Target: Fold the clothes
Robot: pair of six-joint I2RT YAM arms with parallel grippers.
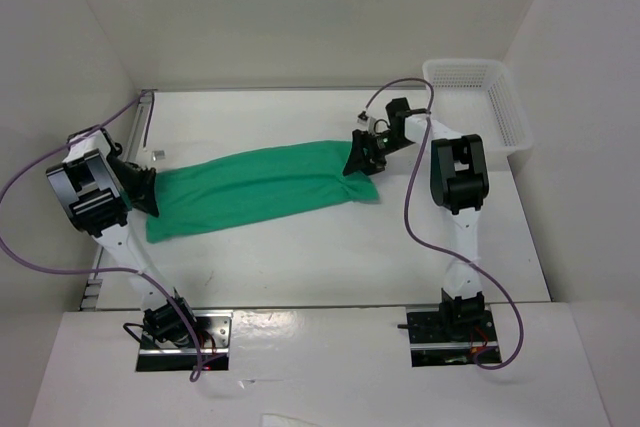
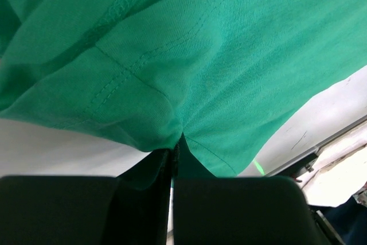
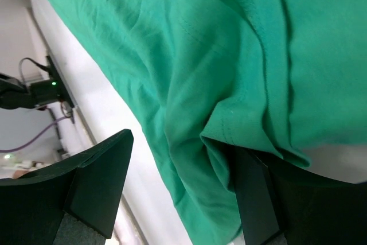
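We hold the green T-shirt [image 1: 255,192] as a long band across the table [image 1: 330,267] from eight to two o'clock, left fingers [image 2: 86,210] clenched on one end, right fingers [image 3: 97,187] spread around the other hem, and we judge these must close before any end-over-end fold.

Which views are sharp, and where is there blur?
Top external view: evenly lit and sharp over the green T-shirt. Left wrist view: the stitching is crisp, the left pincer's fingers dark and blurred. Right wrist view: the folds are sharp, the right pincer's fingers soft, the background at left out of focus.
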